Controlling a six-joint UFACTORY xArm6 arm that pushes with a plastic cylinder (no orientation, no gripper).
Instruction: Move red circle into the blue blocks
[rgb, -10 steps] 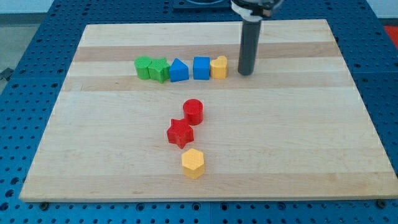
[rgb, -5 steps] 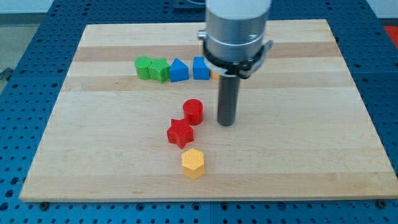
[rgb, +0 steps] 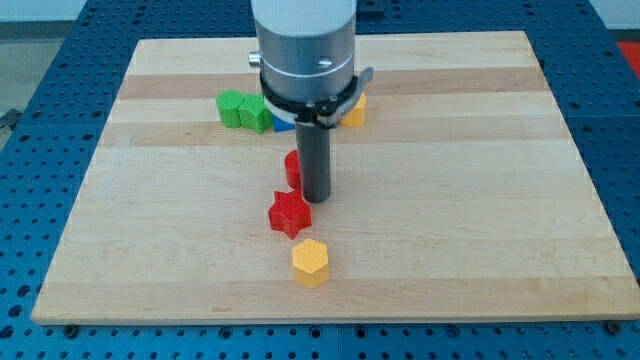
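Yellow hexagon (rgb: 310, 262) nearest, red star (rgb: 290, 213) just above-left of it, then my tip (rgb: 317, 199) touching the half-hidden red circle (rgb: 292, 168), rod end only so nothing grasped, blue blocks (rgb: 283, 123) mostly hidden behind the arm beyond.

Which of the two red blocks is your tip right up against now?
The red circle, mostly hidden behind the rod; my tip sits at its right. The red star lies close by, toward the view's bottom-left.
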